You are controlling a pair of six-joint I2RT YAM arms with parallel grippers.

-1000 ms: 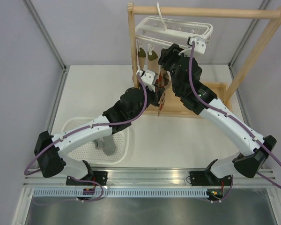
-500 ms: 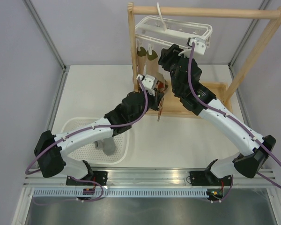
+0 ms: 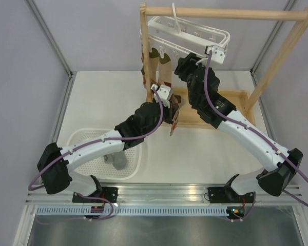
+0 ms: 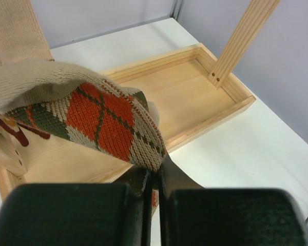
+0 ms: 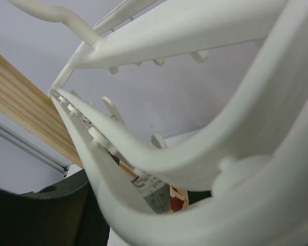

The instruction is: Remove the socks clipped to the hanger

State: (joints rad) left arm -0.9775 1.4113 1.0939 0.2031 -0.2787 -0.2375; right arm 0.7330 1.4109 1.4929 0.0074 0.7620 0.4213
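The white hanger hangs by its hook from the wooden rail and tilts. Several patterned socks dangle from its clips on the left side. My left gripper is below the hanger and is shut on the edge of a red, olive and cream argyle sock, pinched at my fingertips. The sock's far end runs out of the left wrist view, so I cannot tell whether it is clipped. My right gripper is at the hanger's near rail. The white frame bar crosses between its dark fingers.
The light wooden rack has an upright post and a shallow tray under the hanger. A white perforated basket at the front left holds a grey sock. Metal cell posts stand at the table's back corners.
My left gripper has drawn down and toward the near side with the argyle sock. The hanger has tipped and swung left, and its hanging socks have shifted left. The right gripper stayed at the frame.
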